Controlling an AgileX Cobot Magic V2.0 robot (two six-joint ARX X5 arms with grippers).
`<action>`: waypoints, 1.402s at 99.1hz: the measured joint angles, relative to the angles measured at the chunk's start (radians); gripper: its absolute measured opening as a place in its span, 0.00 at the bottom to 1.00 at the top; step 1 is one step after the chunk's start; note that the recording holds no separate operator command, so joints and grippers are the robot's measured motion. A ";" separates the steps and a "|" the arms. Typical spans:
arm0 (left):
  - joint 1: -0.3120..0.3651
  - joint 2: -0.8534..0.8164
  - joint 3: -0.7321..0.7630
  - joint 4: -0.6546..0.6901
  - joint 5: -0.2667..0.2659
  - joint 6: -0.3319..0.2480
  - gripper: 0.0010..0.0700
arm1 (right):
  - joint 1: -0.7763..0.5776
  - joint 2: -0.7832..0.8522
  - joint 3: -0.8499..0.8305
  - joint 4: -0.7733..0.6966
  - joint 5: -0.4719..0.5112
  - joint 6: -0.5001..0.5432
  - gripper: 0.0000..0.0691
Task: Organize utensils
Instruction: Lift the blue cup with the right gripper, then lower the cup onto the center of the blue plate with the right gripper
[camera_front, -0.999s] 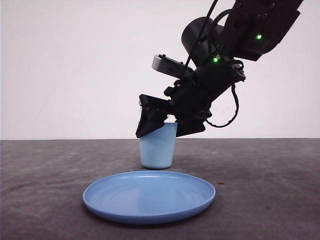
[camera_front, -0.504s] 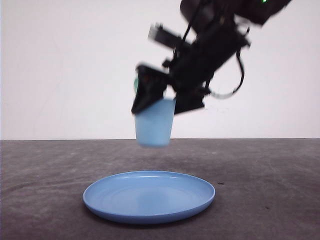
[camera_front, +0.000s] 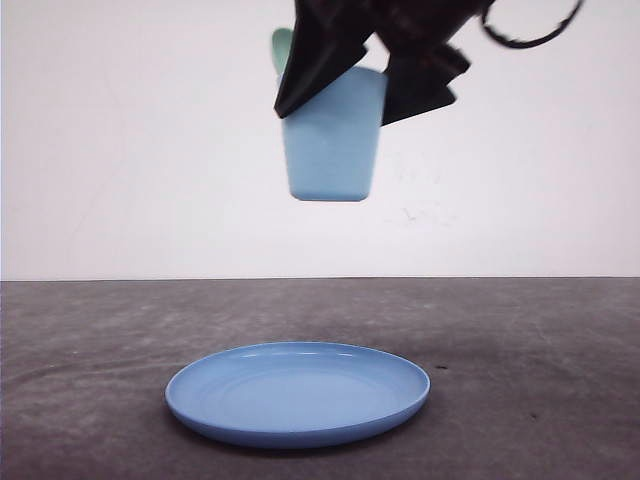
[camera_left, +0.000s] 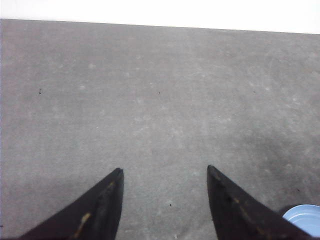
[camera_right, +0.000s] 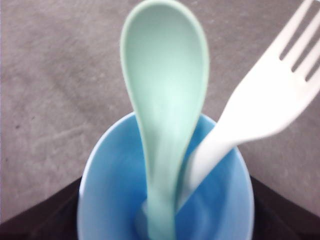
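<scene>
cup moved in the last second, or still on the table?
Yes. The cup, clamped by the right gripper, has risen off the table; it now hangs well above the unmoved plate.

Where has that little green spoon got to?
The green spoon stands handle-down inside the light blue cup, beside the white fork. The right gripper holds the cup in the air above the blue plate.

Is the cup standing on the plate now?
No, the right gripper holds the cup in the air, well above the plate.
</scene>
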 joint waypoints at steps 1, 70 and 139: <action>0.000 0.000 0.000 0.000 0.000 0.000 0.45 | 0.003 -0.006 -0.006 0.000 0.003 0.000 0.67; 0.000 0.000 0.000 0.000 0.000 0.000 0.45 | 0.142 0.048 -0.275 0.326 0.058 0.017 0.67; 0.000 0.000 0.000 0.000 0.000 0.000 0.45 | 0.166 0.192 -0.275 0.375 0.080 -0.011 0.78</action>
